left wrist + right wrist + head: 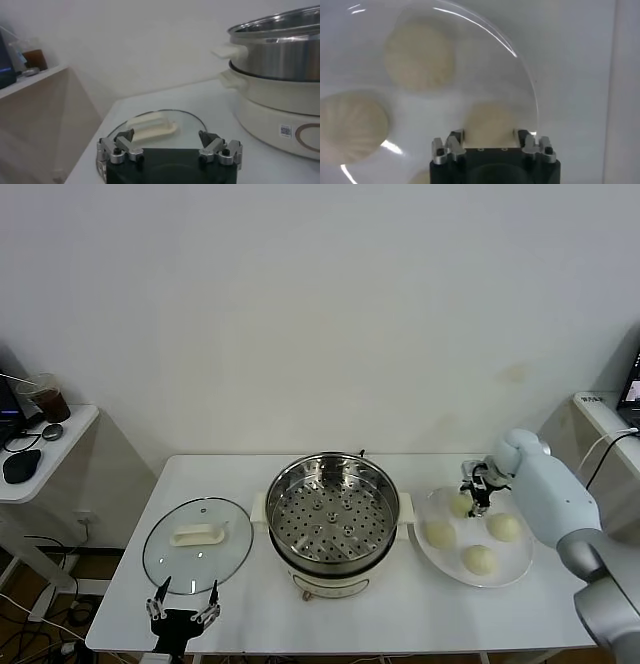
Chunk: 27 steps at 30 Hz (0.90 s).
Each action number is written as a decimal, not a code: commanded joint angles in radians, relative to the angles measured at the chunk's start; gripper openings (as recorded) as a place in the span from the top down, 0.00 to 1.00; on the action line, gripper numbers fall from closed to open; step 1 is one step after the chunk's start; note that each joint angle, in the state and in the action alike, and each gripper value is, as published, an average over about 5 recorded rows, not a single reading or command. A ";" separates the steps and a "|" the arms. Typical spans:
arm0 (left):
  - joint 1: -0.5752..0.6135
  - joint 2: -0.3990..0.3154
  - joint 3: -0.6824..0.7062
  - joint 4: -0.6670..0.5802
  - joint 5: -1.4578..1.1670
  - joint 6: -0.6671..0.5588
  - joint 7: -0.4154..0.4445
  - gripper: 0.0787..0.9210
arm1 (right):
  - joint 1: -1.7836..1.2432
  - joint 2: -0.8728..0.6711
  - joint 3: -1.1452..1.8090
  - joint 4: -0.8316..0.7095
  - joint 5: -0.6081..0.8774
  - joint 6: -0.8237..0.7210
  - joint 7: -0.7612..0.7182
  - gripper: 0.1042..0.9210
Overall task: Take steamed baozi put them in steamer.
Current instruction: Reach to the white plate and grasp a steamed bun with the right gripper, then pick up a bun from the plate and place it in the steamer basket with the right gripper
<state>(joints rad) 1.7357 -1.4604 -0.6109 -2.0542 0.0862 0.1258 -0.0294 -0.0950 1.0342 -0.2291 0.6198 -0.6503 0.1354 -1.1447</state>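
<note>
The steamer [330,519] stands mid-table with its perforated tray bare; it also shows in the left wrist view [280,55]. Four cream baozi lie on a white plate [425,559]: a near-left one [440,534], a right one [505,527], a front one [480,560] and a back-left one [460,504]. My right gripper [476,502] is lowered over that back-left baozi [489,125], open, with one finger on either side of it [489,142]. My left gripper [184,596] is open and empty at the table's front left [167,142].
A round glass lid [197,542] with a white handle lies left of the steamer, just beyond my left gripper [150,127]. A side table [60,454] with a cup and a mouse stands far left. A white shelf [605,409] stands at the right.
</note>
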 commanded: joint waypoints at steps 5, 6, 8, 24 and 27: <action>-0.006 0.000 0.006 0.003 0.000 0.000 -0.005 0.12 | 0.070 -0.035 -0.096 0.074 0.122 -0.017 -0.027 0.52; -0.008 0.000 0.006 0.002 0.000 0.000 -0.006 0.12 | 0.092 -0.039 -0.118 0.088 0.150 -0.023 -0.033 0.54; -0.012 0.001 0.007 0.001 0.000 0.000 -0.008 0.12 | 0.141 -0.043 -0.164 0.116 0.210 -0.033 -0.049 0.55; -0.039 -0.001 0.001 -0.029 0.005 0.000 -0.028 0.12 | 0.627 0.219 -0.551 0.153 0.618 0.051 -0.166 0.55; -0.037 -0.005 0.003 -0.039 0.004 0.000 -0.029 0.12 | 0.627 0.253 -0.563 0.151 0.631 0.158 -0.168 0.55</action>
<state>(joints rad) 1.7018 -1.4678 -0.6079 -2.0902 0.0903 0.1256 -0.0589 0.3600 1.1619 -0.6566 0.7609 -0.1627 0.1658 -1.2755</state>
